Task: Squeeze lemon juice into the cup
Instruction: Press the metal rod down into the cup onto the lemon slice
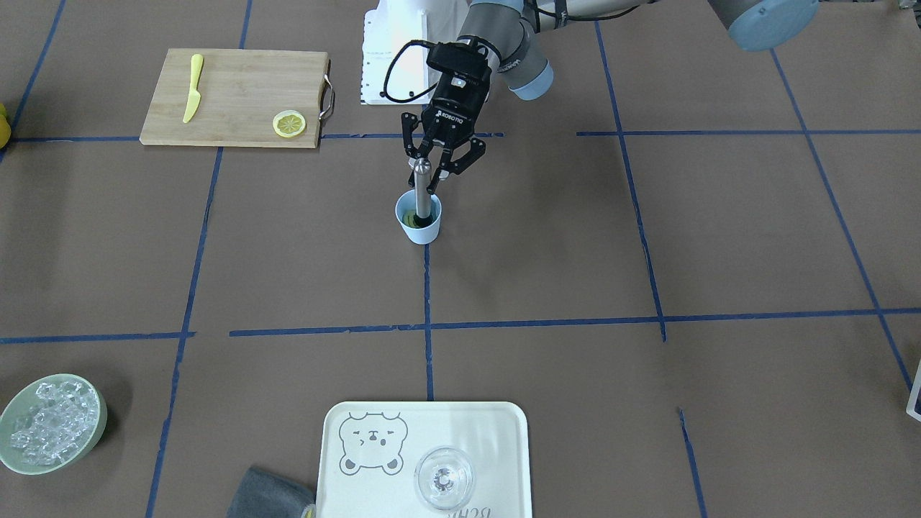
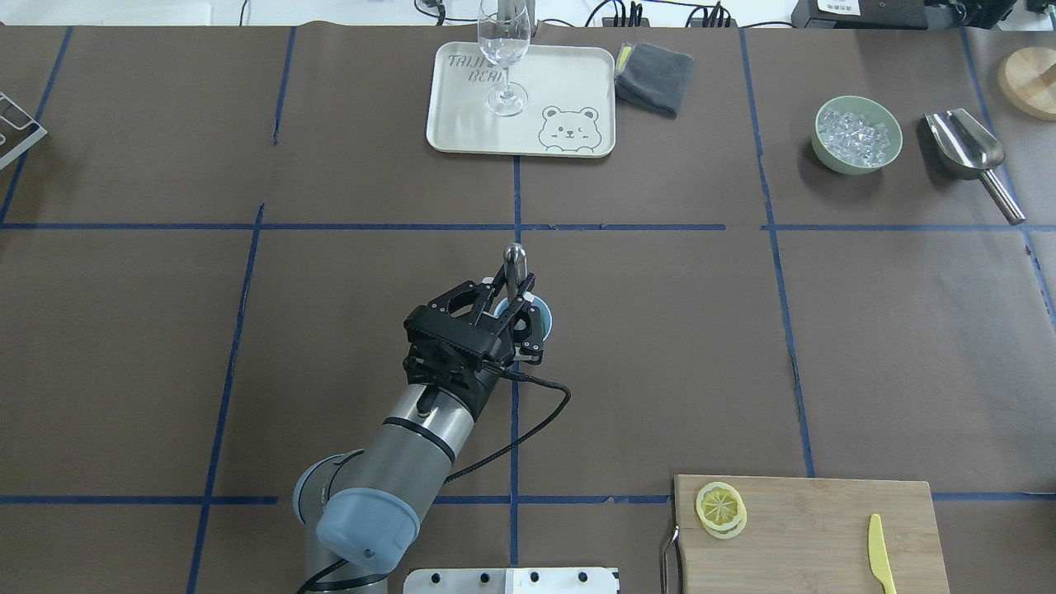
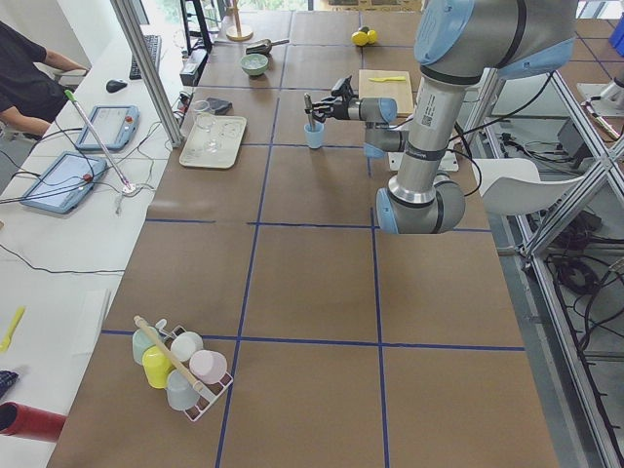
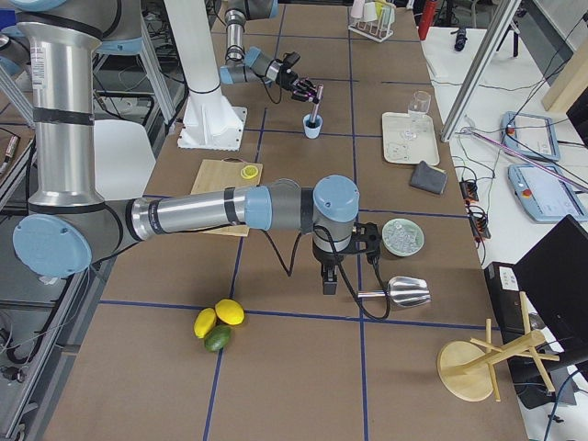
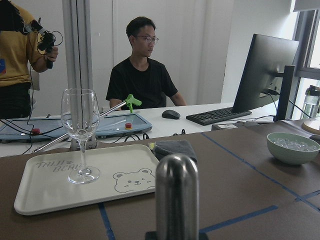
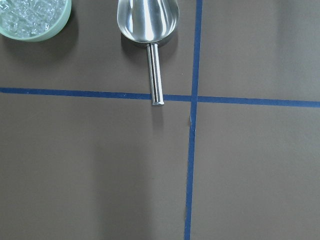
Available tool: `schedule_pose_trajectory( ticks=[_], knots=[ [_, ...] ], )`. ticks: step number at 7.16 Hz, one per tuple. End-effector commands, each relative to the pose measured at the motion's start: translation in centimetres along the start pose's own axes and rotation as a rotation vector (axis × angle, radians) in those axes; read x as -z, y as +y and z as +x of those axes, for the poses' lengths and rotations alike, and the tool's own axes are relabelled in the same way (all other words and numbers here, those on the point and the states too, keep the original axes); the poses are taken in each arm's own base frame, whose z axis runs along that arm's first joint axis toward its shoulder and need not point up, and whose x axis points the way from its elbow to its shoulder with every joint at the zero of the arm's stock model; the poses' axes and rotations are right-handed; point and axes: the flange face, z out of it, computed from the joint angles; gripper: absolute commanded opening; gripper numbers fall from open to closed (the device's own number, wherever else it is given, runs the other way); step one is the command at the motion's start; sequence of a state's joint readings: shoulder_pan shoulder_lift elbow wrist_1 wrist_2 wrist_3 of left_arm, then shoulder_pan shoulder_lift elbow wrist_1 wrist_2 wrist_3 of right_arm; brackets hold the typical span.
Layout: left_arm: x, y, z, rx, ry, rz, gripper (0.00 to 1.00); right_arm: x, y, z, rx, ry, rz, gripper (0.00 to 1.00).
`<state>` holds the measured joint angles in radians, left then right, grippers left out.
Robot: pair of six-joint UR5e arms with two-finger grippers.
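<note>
Table point(image 1: 647, 252) | left end effector point(image 1: 432, 184) clamps muddler point(image 1: 422, 191) | cup point(image 1: 419, 232) half-hides lemon point(image 1: 410, 219) | right end effector point(image 4: 329, 281): empty; open or closed, cannot tell

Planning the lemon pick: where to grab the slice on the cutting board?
Pinch the lemon slice by its rim, across the diameter, straight down from above. It lies flat on the cutting board, so only the top face and thin edge are reachable. The yellow knife lies well clear.

Silver arms point(image 2: 425, 441), pale-blue caps point(image 2: 367, 524) — black cabled left gripper point(image 1: 430, 173)
</note>
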<state>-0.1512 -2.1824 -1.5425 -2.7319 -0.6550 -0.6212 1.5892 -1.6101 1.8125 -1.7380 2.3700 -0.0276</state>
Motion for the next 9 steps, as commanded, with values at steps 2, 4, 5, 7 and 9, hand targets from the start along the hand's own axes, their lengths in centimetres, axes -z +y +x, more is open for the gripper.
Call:
schedule_pose_trajectory(
  ticks=[2, 4, 5, 7, 9],
  knots=[
    [1.6, -3.8, 0.3, -0.035, 0.062, 0.026, 0.00, 0.3, -0.2, -0.3, 0.007, 0.000, 0.006, 1.00],
    [3.2, -8.7, 0.0, -0.074, 0.122, 0.095, 0.00, 0.4, -0.2, -0.4, 0.009, -0.001, 0.009, 1.00],
    [3.3, -10.9, -1.2, -0.086, 0.156, 0.154, 0.00, 0.6, -0.2, -0.6, 0.012, -0.001, 0.013, 1.00],
    [1.6, -12.8, -7.1, -0.152, 0.234, 0.149, 0.00, 0.6, -0.1, -0.6, 0.011, -0.003, 0.012, 1.00],
    [0.6, -14.4, -14.7, -0.257, 0.384, 0.052, 0.00, 0.6, -0.1, -0.6, 0.011, -0.001, 0.012, 1.00]
  ],
)
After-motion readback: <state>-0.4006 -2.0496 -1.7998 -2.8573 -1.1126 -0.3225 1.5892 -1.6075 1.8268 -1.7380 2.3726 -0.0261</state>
